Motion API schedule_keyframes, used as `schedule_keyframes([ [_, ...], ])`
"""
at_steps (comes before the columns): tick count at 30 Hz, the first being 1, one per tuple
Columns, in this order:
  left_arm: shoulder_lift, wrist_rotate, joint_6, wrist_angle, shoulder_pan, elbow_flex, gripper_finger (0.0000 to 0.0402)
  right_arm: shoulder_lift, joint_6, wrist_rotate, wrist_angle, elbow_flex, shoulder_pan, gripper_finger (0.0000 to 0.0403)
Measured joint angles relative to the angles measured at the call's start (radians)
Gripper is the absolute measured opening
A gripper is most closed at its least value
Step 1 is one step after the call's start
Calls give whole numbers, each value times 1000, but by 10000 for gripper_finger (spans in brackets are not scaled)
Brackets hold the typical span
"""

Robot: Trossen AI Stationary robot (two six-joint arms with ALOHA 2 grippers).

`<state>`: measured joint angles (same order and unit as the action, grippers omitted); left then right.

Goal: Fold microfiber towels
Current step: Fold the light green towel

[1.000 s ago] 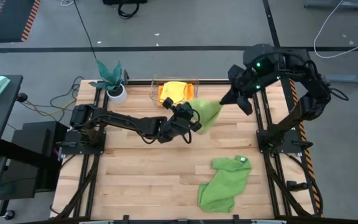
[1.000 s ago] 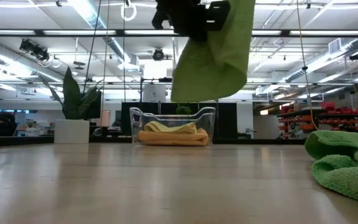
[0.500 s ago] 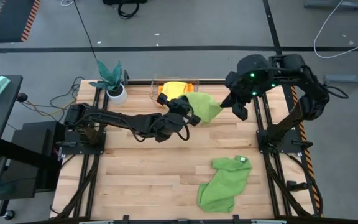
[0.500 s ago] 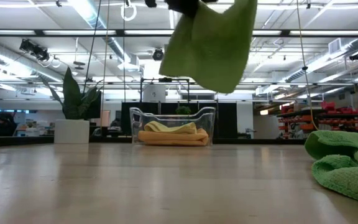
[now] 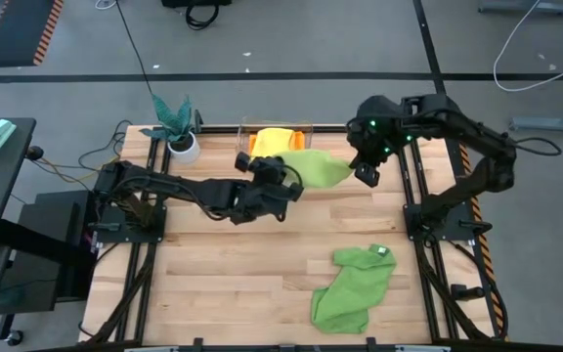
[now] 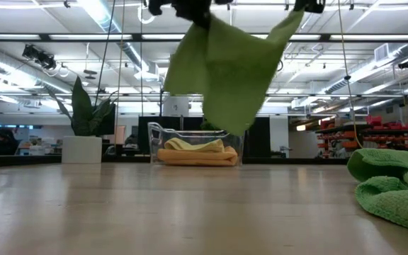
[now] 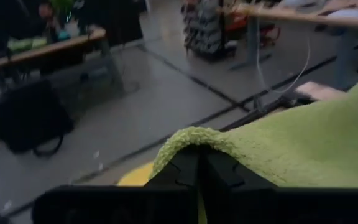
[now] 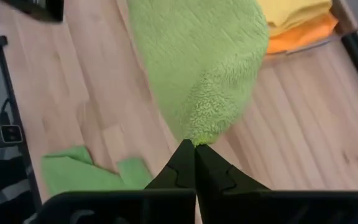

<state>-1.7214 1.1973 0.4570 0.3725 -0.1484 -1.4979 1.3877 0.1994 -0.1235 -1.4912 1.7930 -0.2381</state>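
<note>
Nearest you on the wooden surface [image 5: 233, 264], the larger mid-green towel [image 5: 352, 286] lies crumpled toward the right front, its small white tag [image 5: 380, 251] showing at its far end. In the low view it is the plush heap [image 6: 392, 188] at the right edge, flat on the boards and touched by neither arm.

Farther back, above the middle of the surface, you have the lime green towel [image 5: 313, 167] held up in the air between the two arms, clear of the wood. Your left claw [image 5: 274, 172] is clamped on the towel's left edge; in its wrist view the dark fingers [image 7: 194, 171] meet with a fold of lime plush [image 7: 278, 146] pinched over them. Your right claw [image 5: 359, 169] is pinched tight on the opposite corner; its wrist view shows the fingertips [image 8: 194, 163] together on the tip of the cloth [image 8: 197, 62], which spreads away from them. In the low view the towel hangs as a slanted sheet [image 6: 222, 74] in front of the bin.

At the far edge sits the clear bin [image 5: 277, 137], holding the yellow towel [image 5: 278, 140] folded on top of the orange towel [image 5: 256, 147]. To its left stands the teal-leaved plant [image 5: 172, 115] in a white pot [image 5: 184, 148].
</note>
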Motion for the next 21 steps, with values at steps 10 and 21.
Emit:
schedule_keyframes([
  [10,5,-73,336,166,-80,0,20,-218,152,-26,162,-363,131,0],
  [21,-13,-91,572,160,-201,0,12,-300,405,28,293,-496,420,0],
])
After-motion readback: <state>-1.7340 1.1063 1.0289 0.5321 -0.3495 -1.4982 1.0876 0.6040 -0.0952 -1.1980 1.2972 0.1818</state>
